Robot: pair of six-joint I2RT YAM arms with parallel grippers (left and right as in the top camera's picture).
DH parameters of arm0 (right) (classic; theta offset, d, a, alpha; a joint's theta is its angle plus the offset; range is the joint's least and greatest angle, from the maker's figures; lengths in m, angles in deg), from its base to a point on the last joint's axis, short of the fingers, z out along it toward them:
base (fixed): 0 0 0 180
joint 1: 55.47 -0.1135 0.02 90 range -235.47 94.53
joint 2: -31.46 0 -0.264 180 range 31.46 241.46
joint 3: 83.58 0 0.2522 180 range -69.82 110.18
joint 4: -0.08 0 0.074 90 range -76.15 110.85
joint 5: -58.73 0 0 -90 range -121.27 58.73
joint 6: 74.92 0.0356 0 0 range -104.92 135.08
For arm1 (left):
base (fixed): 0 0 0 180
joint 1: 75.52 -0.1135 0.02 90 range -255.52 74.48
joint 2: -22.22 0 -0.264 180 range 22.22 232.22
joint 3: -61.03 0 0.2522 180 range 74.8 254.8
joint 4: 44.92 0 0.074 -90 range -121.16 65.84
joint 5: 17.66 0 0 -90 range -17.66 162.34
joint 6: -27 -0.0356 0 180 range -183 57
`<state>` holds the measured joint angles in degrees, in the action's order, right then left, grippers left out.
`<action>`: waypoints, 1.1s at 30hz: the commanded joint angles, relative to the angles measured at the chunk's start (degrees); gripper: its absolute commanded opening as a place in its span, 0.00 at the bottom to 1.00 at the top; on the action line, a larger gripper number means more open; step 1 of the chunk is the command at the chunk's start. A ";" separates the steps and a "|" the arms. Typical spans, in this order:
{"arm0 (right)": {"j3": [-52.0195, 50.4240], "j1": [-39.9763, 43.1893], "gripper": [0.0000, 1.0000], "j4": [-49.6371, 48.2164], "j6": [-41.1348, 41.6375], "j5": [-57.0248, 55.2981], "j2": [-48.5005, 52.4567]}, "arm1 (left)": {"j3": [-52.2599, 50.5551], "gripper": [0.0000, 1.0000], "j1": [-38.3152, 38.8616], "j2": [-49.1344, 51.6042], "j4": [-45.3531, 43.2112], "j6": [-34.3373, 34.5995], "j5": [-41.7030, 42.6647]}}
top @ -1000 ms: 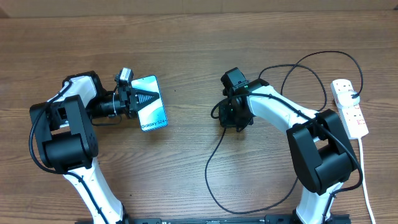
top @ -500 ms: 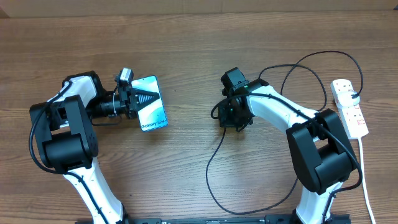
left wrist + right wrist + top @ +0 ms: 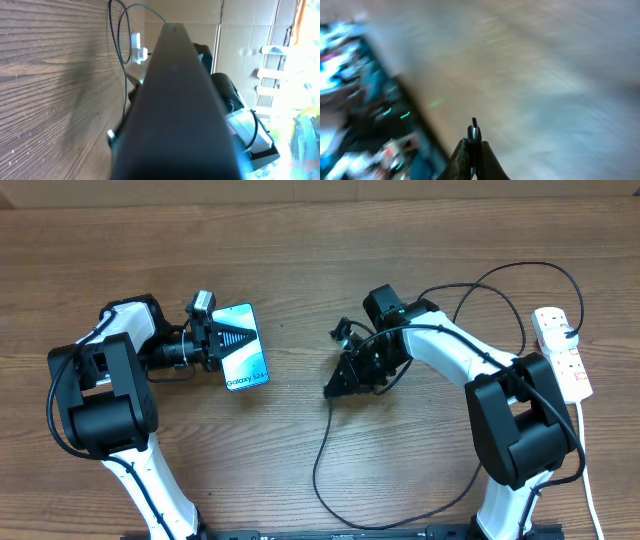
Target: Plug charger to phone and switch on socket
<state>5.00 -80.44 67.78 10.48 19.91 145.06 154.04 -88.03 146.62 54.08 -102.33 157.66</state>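
Since 1 second ago the right tool (image 3: 337, 383) is swinging left and toward the near edge of the worktop (image 3: 300, 250). It is rising and tilting up, and the charger (image 3: 320, 465) is trailing with it, its lower loop shifting left. The left tool (image 3: 222, 338) and the phone (image 3: 247, 358) are staying put.

The socket (image 3: 560, 355) is lying at the far right, beside the right arm's base. Its white cord (image 3: 590, 475) is running toward the near edge. The charger's upper loops are arching behind the right arm and reaching the socket's far end.

The left tool is pinching the phone by its left side, screen lit and facing up, 1 finger lying across the glass. In the left wrist view the phone's dark edge is filling the middle.

The right tool is pressing together on the charger's end, the connector tip (image 3: 474, 128) poking out past the fingers in a blurred wrist view. The phone is sitting well left of this tool, with worktop wood showing between them.
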 commanded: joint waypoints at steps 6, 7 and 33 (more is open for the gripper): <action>1.38 -4.50 0.04 0.55 -9.42 18.62 -2.38 | 1.27 0.04 1.36 -1.46 -0.02 -1.40 5.29; 1.38 -5.14 0.04 -0.13 -9.40 19.65 -2.38 | 1.27 0.04 1.70 -1.46 0.00 -1.38 5.29; 2.10 -9.09 0.04 -18.21 7.93 26.47 -2.38 | 1.27 0.04 5.20 -1.46 0.44 3.82 5.27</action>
<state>5.31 -89.27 50.55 15.25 44.98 144.86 154.04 -83.71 146.62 54.34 -100.47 160.28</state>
